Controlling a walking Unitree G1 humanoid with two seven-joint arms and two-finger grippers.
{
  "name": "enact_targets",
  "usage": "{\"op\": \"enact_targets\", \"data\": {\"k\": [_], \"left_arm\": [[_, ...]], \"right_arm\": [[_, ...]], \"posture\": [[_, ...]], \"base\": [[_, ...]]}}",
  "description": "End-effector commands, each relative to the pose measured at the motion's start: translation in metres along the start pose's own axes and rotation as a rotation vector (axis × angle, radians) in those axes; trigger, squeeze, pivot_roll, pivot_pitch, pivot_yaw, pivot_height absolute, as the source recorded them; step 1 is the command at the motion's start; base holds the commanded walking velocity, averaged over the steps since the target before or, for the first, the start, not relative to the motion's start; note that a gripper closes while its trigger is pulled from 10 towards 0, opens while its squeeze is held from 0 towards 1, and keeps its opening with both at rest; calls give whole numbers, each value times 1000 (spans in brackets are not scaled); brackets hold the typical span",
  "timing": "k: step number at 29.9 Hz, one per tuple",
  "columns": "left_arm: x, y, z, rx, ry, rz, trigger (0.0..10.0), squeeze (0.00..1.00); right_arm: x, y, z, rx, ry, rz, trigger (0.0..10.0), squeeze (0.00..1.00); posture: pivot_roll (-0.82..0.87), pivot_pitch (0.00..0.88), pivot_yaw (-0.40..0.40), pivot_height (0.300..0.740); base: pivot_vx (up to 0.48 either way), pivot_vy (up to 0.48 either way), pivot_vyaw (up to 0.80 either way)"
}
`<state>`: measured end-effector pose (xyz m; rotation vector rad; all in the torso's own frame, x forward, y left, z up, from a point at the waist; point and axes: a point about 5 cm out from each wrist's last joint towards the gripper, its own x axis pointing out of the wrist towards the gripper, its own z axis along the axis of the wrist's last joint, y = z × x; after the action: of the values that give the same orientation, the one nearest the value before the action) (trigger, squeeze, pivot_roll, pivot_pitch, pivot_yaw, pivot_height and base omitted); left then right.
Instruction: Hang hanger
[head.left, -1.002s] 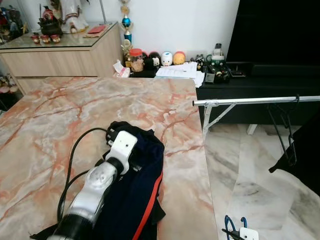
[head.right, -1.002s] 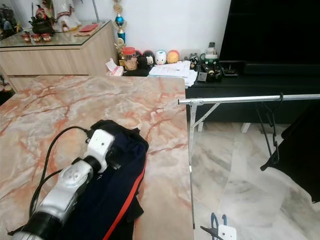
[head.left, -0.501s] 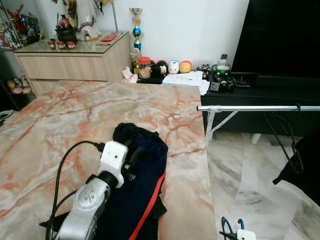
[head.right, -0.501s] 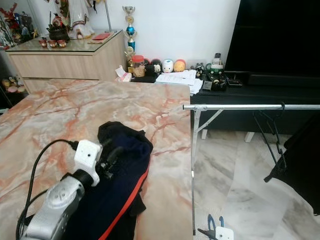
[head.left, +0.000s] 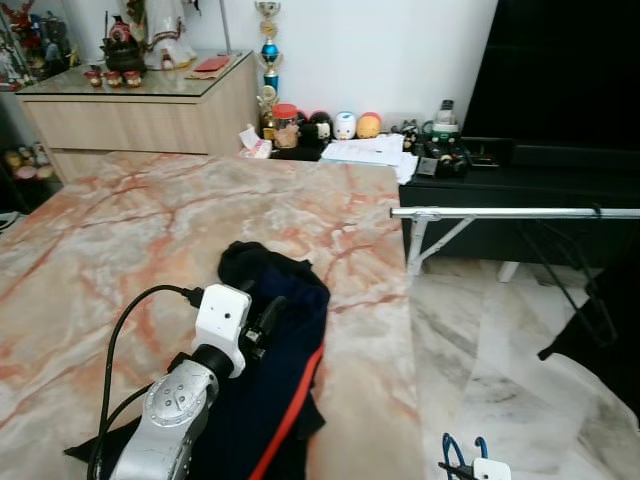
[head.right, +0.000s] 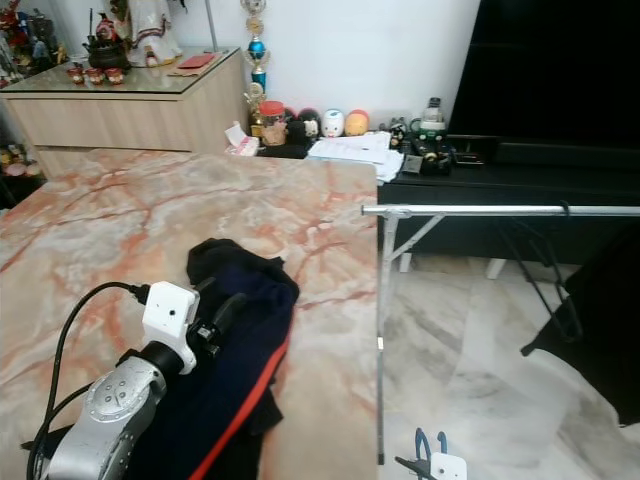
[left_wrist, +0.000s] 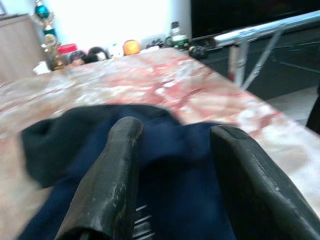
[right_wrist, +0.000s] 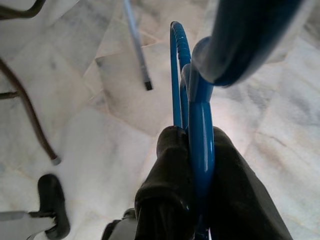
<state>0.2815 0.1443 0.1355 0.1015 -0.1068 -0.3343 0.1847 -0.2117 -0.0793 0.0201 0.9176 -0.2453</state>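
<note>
My right gripper (right_wrist: 197, 165) is shut on a blue hanger (right_wrist: 180, 75), held low over the marble floor beside the table; the hanger's loops (head.left: 458, 446) peek up at the bottom edge of the head view. A silver clothes rail (head.left: 510, 212) runs to the right from the table's far corner, with black hangers and a dark garment (head.left: 600, 320) on it. My left gripper (head.left: 265, 318) hovers open over a navy garment with a red stripe (head.left: 285, 395) lying on the marble table (head.left: 120, 230). Nothing sits between its fingers (left_wrist: 115, 170).
A wooden sideboard (head.left: 140, 110) with figurines stands at the back left. A black TV console (head.left: 520, 165) holds small toys and papers behind the rail. The rail's folding leg (head.left: 415, 250) stands close to the table edge. Marble floor (head.left: 500, 370) lies to the right.
The head view has swung and risen a little. My left arm has drawn back slightly toward me over the garment. The right gripper stays low with the blue hanger.
</note>
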Motion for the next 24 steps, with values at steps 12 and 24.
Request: {"op": "enact_targets", "data": {"k": [12, 24], "left_arm": [[-1, 2, 3, 1, -5, 6, 10000, 0], [0, -2, 2, 25, 0, -9, 10000, 0]], "right_arm": [[0, 0, -1, 20, 6, -7, 10000, 0], [0, -2, 0, 2, 0, -3, 10000, 0]], "posture": [[125, 0, 30, 740], [122, 0, 19, 740]], "base": [[0, -480, 0], [0, -480, 0]]}}
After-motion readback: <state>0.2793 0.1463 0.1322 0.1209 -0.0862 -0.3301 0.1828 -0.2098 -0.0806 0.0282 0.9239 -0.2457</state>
